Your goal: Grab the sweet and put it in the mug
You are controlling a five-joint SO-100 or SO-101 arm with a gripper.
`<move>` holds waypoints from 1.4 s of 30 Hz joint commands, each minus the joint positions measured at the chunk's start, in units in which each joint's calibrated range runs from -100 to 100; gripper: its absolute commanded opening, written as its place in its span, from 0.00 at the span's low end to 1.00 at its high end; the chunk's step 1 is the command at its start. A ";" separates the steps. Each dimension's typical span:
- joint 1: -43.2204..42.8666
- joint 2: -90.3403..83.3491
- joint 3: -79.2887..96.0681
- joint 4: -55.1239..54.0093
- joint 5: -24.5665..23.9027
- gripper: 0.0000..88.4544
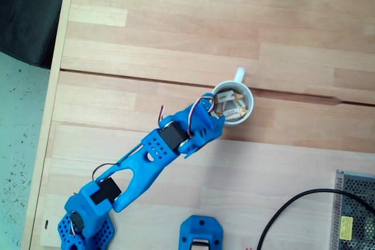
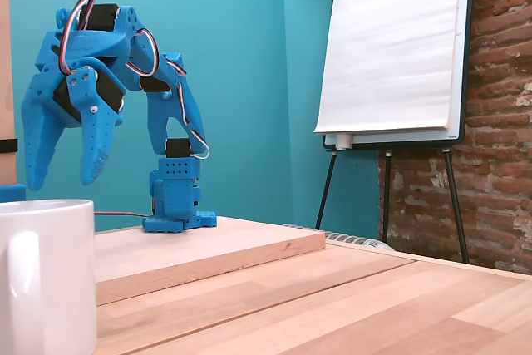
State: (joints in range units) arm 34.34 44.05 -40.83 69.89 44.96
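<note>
The white mug [image 1: 237, 95] stands mid-table with its handle pointing away from the arm. Inside it lie white-wrapped sweets [image 1: 231, 108] with golden-orange ends. My blue gripper [image 1: 215, 112] hangs over the mug's rim on the arm's side. In a fixed view from the side, the gripper [image 2: 62, 182] is open just above the mug [image 2: 46, 276], its two fingers [image 2: 93, 151] pointing down and spread apart with nothing between them. From that side the mug's wall hides the sweets.
A black cable [image 1: 293, 209] and a grey metal mesh box [image 1: 354, 212] sit at the lower right. A loose blue part [image 1: 200, 232] lies at the bottom edge. The table's left edge [image 1: 50, 121] borders the floor. A flipchart [image 2: 395, 47] stands behind.
</note>
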 commanded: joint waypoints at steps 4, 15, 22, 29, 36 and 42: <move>-0.79 -10.14 4.62 0.27 -0.15 0.09; -5.15 -33.64 29.33 -4.17 -0.73 0.06; -11.61 -52.57 58.14 -21.18 -3.47 0.06; -18.29 -69.70 89.72 -33.93 -3.57 0.06; -26.28 -85.53 116.12 -38.77 -3.52 0.06; -30.86 -94.05 127.90 -38.85 -3.52 0.06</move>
State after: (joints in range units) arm 5.17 -46.32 85.03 32.06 41.49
